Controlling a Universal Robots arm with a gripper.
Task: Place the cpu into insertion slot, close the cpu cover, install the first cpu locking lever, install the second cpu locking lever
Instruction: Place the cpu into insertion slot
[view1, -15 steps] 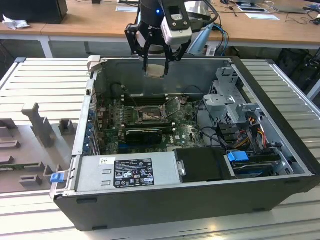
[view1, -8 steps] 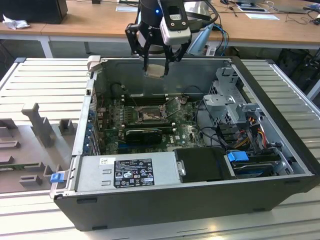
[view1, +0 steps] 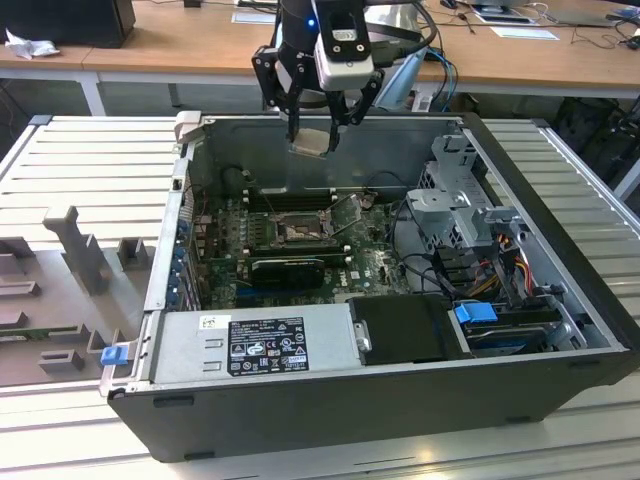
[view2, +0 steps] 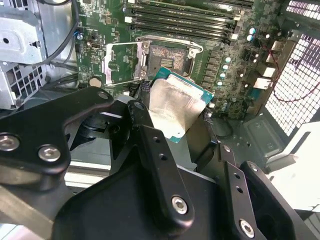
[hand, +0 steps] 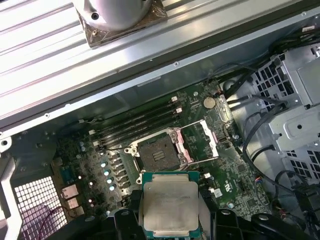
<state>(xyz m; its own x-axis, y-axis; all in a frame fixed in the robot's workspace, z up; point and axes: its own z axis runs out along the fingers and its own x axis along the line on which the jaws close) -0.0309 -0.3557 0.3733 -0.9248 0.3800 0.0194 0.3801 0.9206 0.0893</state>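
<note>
In all views my gripper (view1: 316, 122) is shut on the cpu (view1: 311, 141), a flat square chip with a pale silver top and green edge. I hold it in the air above the open computer case, near its back wall. The insertion slot (view1: 297, 231) lies below on the green board, dark and bare. In both wrist views the cpu (view2: 176, 107) (hand: 170, 206) sits between my black fingers (view2: 150, 142), apart from the insertion slot (view2: 168, 56) (hand: 158, 152). The cpu cover (view2: 121, 62) (hand: 202, 140) is swung open beside the slot.
Long black memory slots (hand: 135, 125) run beside the socket. A power supply (view1: 255, 345) fills the case's front, and a metal drive cage (view1: 460, 200) with cables stands at the exterior view's right. A grey fixture (view1: 80, 250) lies outside the case on the exterior view's left.
</note>
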